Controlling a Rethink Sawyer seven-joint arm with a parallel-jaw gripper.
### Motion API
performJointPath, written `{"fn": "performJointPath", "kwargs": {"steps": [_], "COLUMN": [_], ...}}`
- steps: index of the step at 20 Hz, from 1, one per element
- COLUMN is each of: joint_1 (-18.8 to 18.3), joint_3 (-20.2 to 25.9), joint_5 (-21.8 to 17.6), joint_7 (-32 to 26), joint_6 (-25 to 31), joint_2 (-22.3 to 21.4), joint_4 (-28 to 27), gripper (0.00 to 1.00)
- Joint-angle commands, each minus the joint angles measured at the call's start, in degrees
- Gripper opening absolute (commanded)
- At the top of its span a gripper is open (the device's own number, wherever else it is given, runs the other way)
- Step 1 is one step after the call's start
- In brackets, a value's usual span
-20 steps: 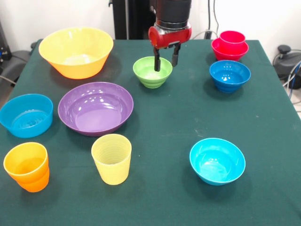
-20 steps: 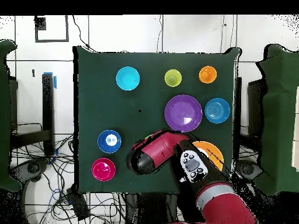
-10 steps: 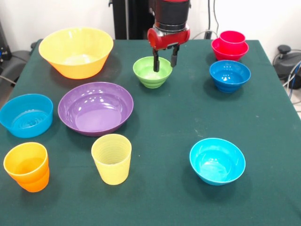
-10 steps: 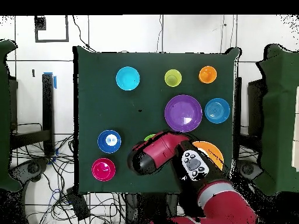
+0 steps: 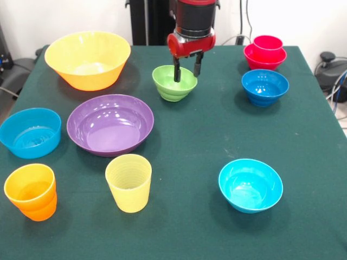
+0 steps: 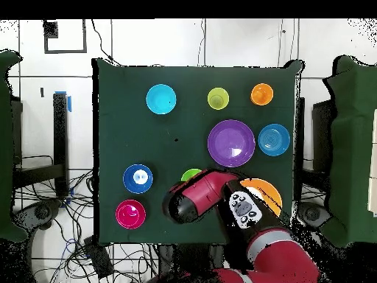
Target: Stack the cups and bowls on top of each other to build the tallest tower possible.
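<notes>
My gripper (image 5: pixel 186 71) straddles the far right rim of the small lime green bowl (image 5: pixel 171 89), one finger inside and one outside, open around the rim. The bowl sits slightly tilted at the table's far middle. In the overhead view only a sliver of this bowl (image 6: pixel 191 175) shows beside my arm (image 6: pixel 199 195). The tower, a red tumbler (image 5: pixel 267 43) nested in a red bowl (image 5: pixel 264 60), stands at the far right. The dark blue bowl (image 5: pixel 264 86) sits just in front of it.
Large yellow-orange bowl (image 5: pixel 88 59) at far left, purple bowl (image 5: pixel 110 124) left of centre, light blue bowl (image 5: pixel 30 132) at the left edge. Orange cup (image 5: pixel 31 191) and pale yellow cup (image 5: pixel 129 182) stand near front left. Cyan bowl (image 5: pixel 250 185) sits near right.
My gripper has moved down and slightly left, and the lime green bowl has shifted a little left with it. More of the bowl shows in the overhead view.
</notes>
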Motion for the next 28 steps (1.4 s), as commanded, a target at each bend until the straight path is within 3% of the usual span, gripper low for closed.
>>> {"fn": "performJointPath", "kwargs": {"steps": [1, 8, 14, 20, 28], "joint_1": [4.27, 4.65, 4.73, 4.91, 1.24], "joint_3": [-4.0, -3.83, -3.08, -3.28, 0.39], "joint_5": [-4.08, 0.72, 2.6, 1.63, 0.98], "joint_7": [6.87, 4.98, 3.75, 4.08, -0.21], "joint_6": [-6.57, -4.02, -2.28, -4.14, -3.86], "joint_2": [2.15, -0.44, -1.7, 0.19, 3.96], "joint_4": [0.21, 4.18, 5.02, 3.27, 0.32], "gripper": [1.0, 1.0, 1.0, 1.0, 1.0]}}
